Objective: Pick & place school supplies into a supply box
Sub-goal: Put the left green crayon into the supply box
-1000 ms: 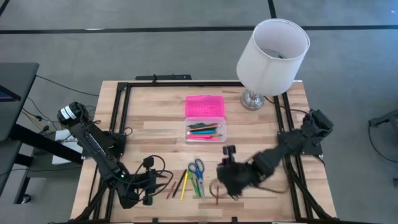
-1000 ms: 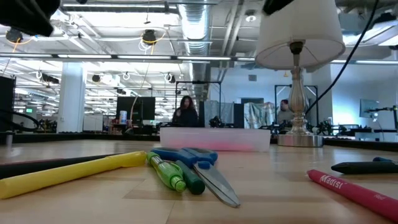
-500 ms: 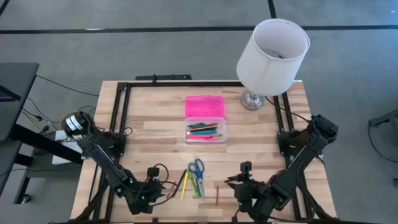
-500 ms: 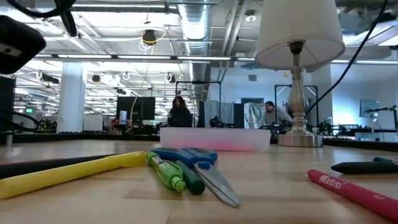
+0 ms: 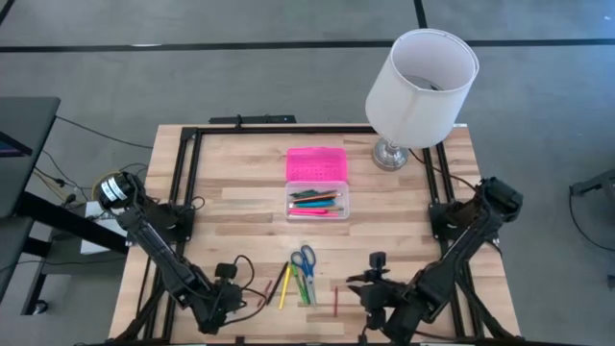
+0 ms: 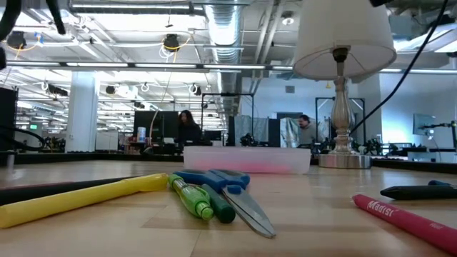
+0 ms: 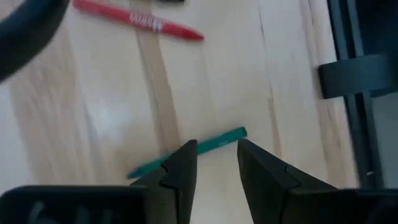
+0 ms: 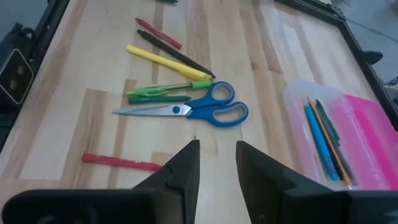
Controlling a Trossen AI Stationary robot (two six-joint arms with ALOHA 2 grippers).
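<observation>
Left pincer point(image 7: 214, 155): unclenched, empty, at the counter's near-left edge over a green pen point(image 7: 186, 152).
Right pincer point(image 8: 216, 158): unclenched, empty, near edge.
Red pen point(image 5: 336, 301): light, stiff, likely to roll; take mid-shaft.
Scissors point(image 5: 304, 259): flat, slippery; take at the handles.
Yellow marker point(image 5: 284, 285): beside the green pens, crowded.
Supply box point(image 5: 316, 200): centre, pink lid open, partly filled.
Lamp point(image 5: 420, 77): far right; open counter point(image 5: 240, 192) between.

Bright even overhead light, left wrist view blurred
</observation>
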